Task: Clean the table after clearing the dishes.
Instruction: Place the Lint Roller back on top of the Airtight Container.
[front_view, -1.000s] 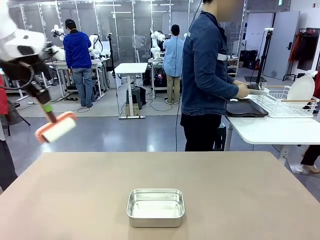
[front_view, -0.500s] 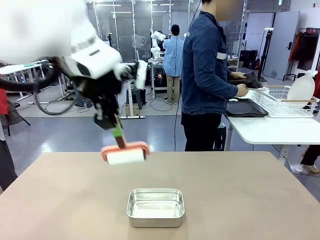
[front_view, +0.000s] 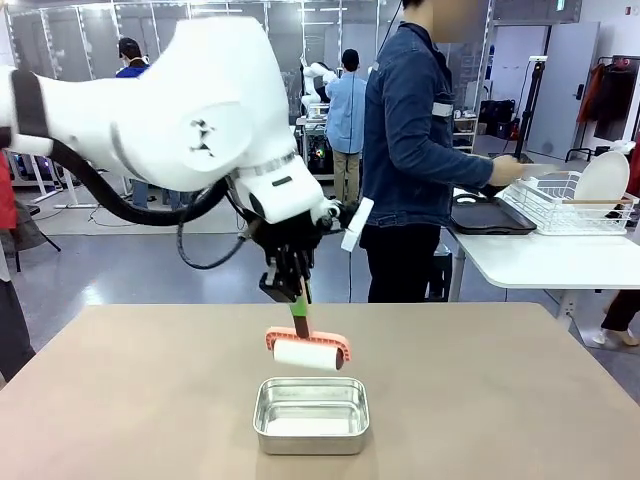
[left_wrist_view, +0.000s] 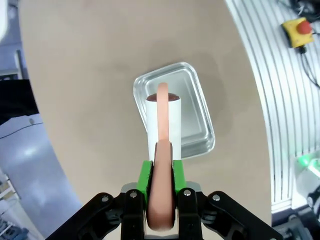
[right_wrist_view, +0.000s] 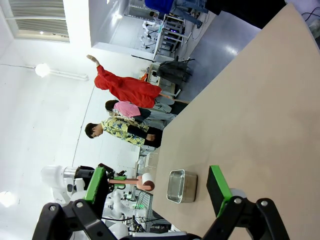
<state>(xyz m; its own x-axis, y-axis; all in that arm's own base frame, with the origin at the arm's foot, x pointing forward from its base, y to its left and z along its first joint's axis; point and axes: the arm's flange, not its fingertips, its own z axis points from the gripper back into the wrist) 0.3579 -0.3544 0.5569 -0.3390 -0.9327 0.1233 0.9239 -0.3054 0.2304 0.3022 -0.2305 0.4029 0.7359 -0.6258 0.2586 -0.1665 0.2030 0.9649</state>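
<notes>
L hand (left_wrist_view: 161, 176) pinching lint roller (front_view: 308, 354) by handle, roller just above steel pan (front_view: 311, 415), lower centre of table (front_view: 500, 380). R hand (right_wrist_view: 156, 184) spread wide.

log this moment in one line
left hand: shut on lint roller | lint roller: above steel pan | right hand: open, empty | person: at side table

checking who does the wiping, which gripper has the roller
The left gripper, shut on the roller by its handle above the steel pan; the right gripper is open and empty.
</notes>
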